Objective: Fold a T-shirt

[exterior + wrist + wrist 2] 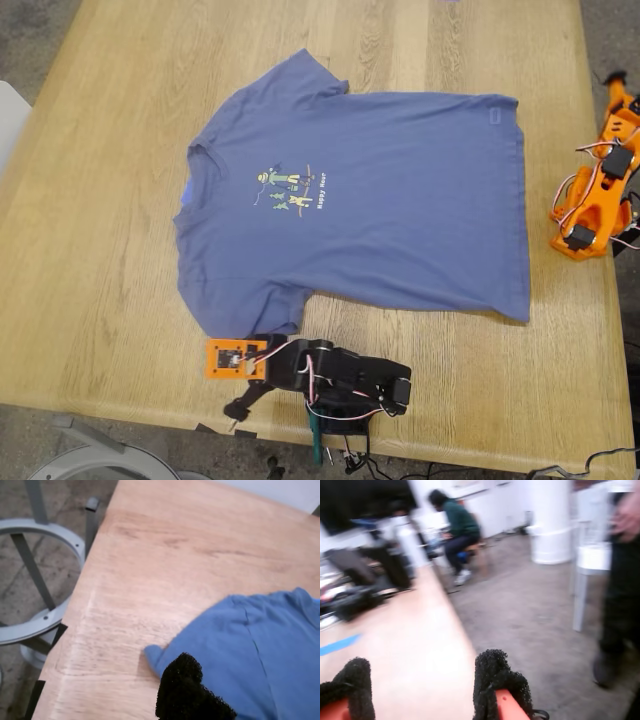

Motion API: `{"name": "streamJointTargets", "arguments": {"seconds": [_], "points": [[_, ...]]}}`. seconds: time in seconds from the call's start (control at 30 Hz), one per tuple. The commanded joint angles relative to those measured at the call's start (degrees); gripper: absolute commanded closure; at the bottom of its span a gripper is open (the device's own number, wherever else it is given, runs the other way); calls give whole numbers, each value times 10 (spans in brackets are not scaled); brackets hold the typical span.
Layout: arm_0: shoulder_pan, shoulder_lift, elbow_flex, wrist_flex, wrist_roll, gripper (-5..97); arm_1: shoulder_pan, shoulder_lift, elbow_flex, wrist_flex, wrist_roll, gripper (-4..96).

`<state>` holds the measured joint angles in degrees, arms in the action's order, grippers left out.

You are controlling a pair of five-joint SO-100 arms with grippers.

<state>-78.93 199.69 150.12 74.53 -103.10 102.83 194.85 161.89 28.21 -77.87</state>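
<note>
Closest to the exterior camera, my first gripper [238,408] sits on a black arm at the near table edge, its orange camera block just beside the T-shirt's [400,200] lower sleeve; whether its jaws are spread or pressed together I cannot tell. That slate-blue T-shirt lies flat and unfolded across the middle of the wooden table [90,260], collar toward the exterior view's left, hem toward its right, print facing up. An orange arm, my second, rests at the exterior view's right edge, well apart from the shirt.

First wrist view: one black foam fingertip [187,690] hangs over a sleeve corner of the T-shirt [260,650]; a grey metal stand [35,580] stands on the floor beyond the table [190,545].

Second wrist view: my second gripper [425,690] has its two foam fingertips spread apart with nothing between, pointing off across a blurred room, where a seated person [457,530] shows
</note>
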Motion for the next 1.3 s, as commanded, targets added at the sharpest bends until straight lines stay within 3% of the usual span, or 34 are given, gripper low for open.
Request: {"name": "streamJointTargets", "arguments": {"seconds": [0.0, 0.23, 0.6, 0.83, 0.97, 1.1, 1.27], "points": [[27, -27, -149, 38, -5, 411, -47, 1, -95, 64, -5, 574], [107, -186, -364, 181, -4, 412, -177, -36, -325, 381, -61, 564], [218, -317, -535, 339, -18, 396, -349, -258, -653, 596, -151, 569], [290, -430, -606, 338, -28, 379, -454, -296, -695, 651, -200, 587], [392, -478, -641, 338, -45, 381, -530, -308, -700, 677, -221, 596], [491, -534, -656, 319, -39, 393, -633, -343, -716, 692, -228, 605], [548, -601, -644, 221, -26, 390, -741, -419, -738, 692, -225, 618]]}}
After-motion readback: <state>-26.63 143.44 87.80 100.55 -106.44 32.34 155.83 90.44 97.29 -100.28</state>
